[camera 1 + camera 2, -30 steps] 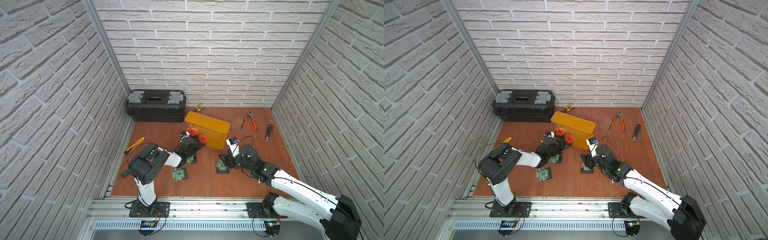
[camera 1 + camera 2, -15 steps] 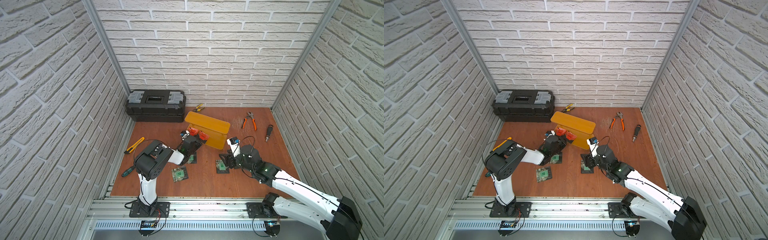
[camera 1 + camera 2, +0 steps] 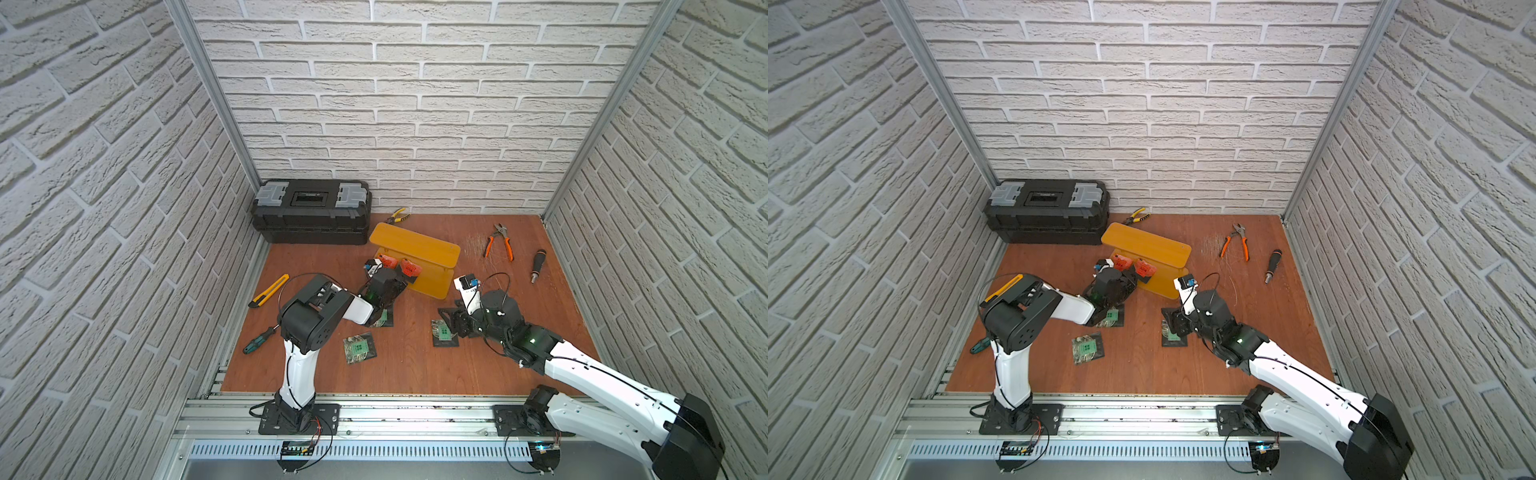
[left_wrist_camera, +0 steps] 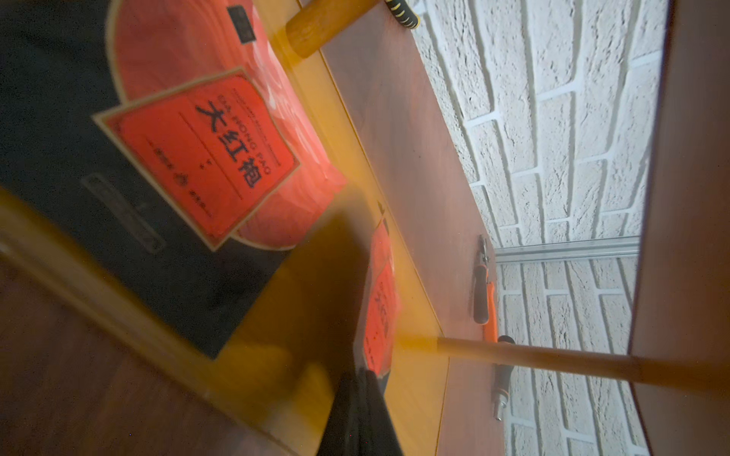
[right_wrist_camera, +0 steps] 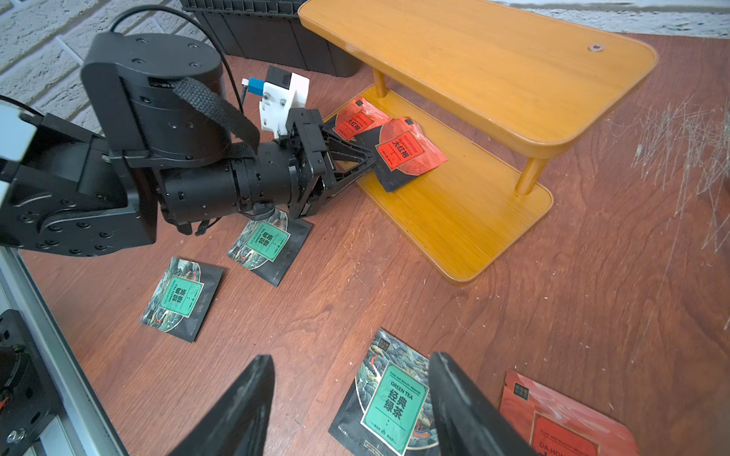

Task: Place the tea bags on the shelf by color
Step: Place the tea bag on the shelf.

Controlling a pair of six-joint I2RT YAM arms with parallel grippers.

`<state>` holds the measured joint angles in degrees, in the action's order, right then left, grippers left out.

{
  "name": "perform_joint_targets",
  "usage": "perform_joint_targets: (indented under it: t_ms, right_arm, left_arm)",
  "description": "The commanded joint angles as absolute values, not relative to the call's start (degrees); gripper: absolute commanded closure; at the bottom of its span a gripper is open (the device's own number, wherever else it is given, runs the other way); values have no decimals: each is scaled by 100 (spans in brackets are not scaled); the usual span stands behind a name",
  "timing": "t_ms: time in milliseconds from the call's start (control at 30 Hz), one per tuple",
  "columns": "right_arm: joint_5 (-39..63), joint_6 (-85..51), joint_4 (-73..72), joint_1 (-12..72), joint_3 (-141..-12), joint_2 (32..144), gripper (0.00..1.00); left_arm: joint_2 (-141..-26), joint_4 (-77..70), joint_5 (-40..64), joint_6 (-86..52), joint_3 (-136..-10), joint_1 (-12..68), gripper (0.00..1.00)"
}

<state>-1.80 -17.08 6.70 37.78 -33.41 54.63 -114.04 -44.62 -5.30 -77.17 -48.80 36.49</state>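
Note:
The yellow-orange shelf stands mid-floor. One red tea bag lies on its lower board. My left gripper is shut on the black corner of a second red tea bag, which rests over that board. My right gripper hangs open well above a green tea bag on the floor, beside a third red tea bag. Two more green tea bags lie near the left arm.
A black toolbox stands at the back left, with yellow pliers beside it. Orange pliers and a black screwdriver lie at the back right. A yellow utility knife and a green screwdriver lie along the left edge.
The left arm's elbow has swung to the right while its gripper stays at the shelf's lower board with the red tea bag. The right arm has barely moved.

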Motion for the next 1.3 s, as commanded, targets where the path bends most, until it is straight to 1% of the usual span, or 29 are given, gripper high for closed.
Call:
perform_joint_targets:
  t_ms: [0,367,833,1000,1067,1267]
  right_arm:
    - [-264,-1635,575,3779,-3270,5361,34]
    - [-264,-1635,572,3779,-3274,5361,34]
    - [-264,-1635,558,3772,-3267,5396,34]
    - [-247,-1644,545,3771,-3268,5409,33]
    - [-246,-1644,546,3773,-3267,5407,33]
    - [-246,-1644,549,3771,-3263,5404,33]
  left_arm:
    - [-11518,-4677,-546,-7727,-5041,3658,100]
    - [-11637,-4812,-469,-7747,-5074,3691,100]
    - [-11324,-4848,-588,-7645,-4834,3777,99]
    - [-11213,-4859,-647,-7625,-4725,3801,95]
    - [-11187,-4846,-662,-7615,-4711,3810,92]
    - [-11188,-4873,-665,-7627,-4690,3832,86]
